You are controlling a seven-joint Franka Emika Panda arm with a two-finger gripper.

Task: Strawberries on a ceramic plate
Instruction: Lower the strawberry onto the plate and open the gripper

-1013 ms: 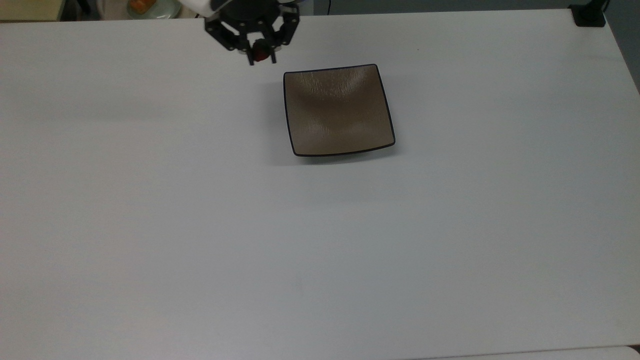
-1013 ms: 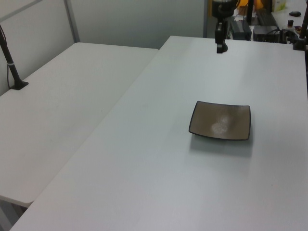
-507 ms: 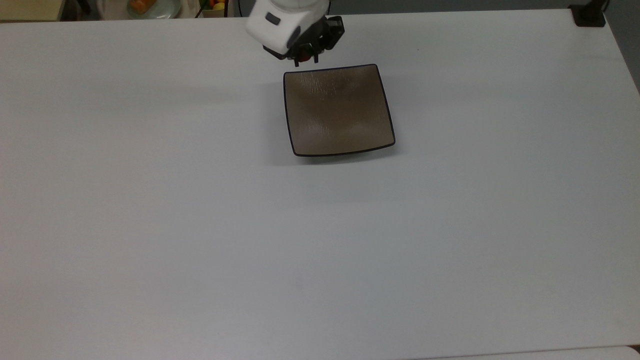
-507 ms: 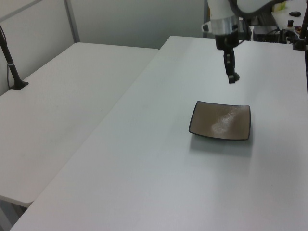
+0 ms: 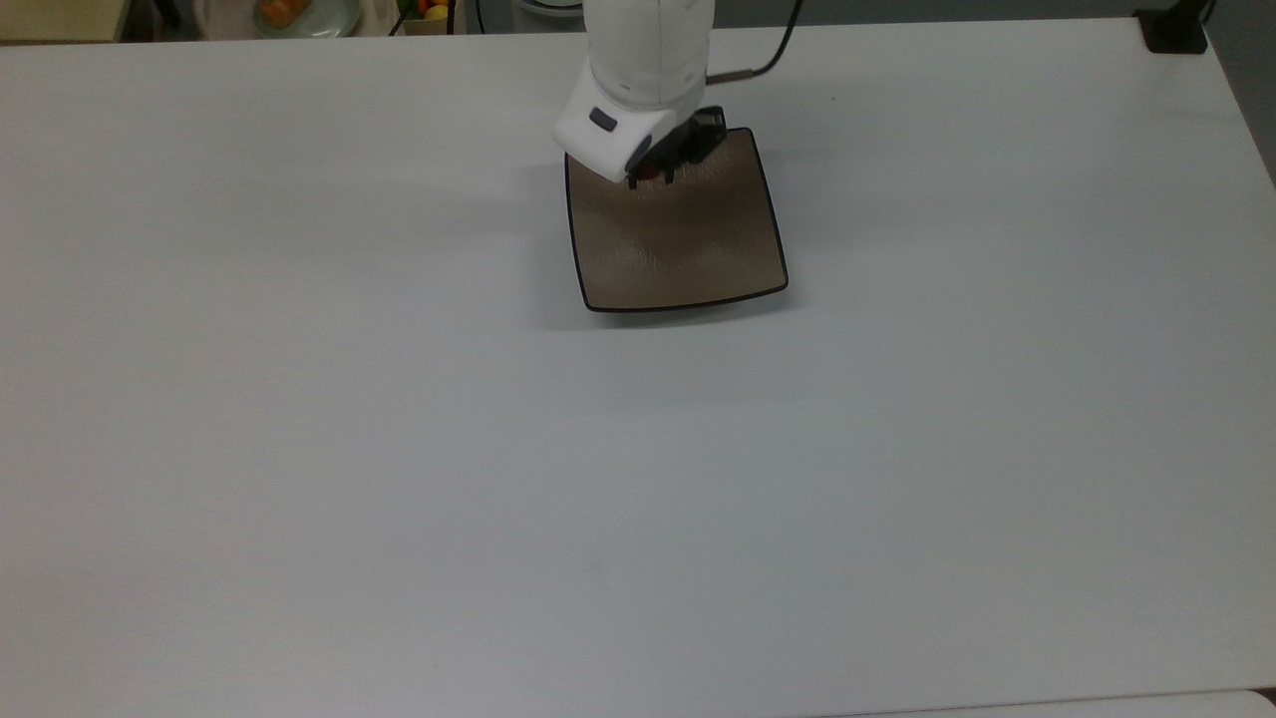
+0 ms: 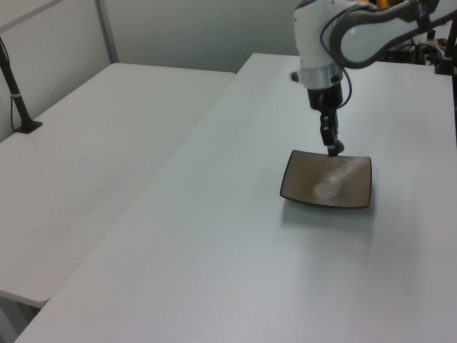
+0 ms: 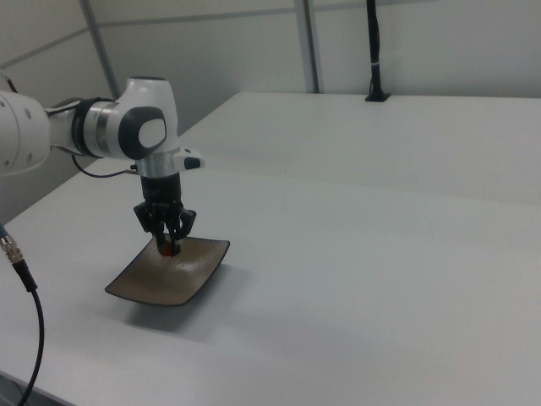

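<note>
Ceramic plate (image 5: 688,249): square, glossy tan-brown, thin black rim, upturned corners, flat on white table. Strawberry (image 7: 168,249): tiny, red, pinched between gripper fingers, just above plate's edge zone; contact with plate indeterminate.

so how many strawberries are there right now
1. The strawberry is held in the gripper, low over the ceramic plate, near the edge nearest the arm. None lie on the plate itself.

Even, diffuse overhead light. Desk (image 5: 399,449) reads bright, slightly washed grey. Soft shadow left of ceramic plate (image 5: 688,249) in the top view. Pale glare patch on plate glaze, left view. Mild grain.
</note>
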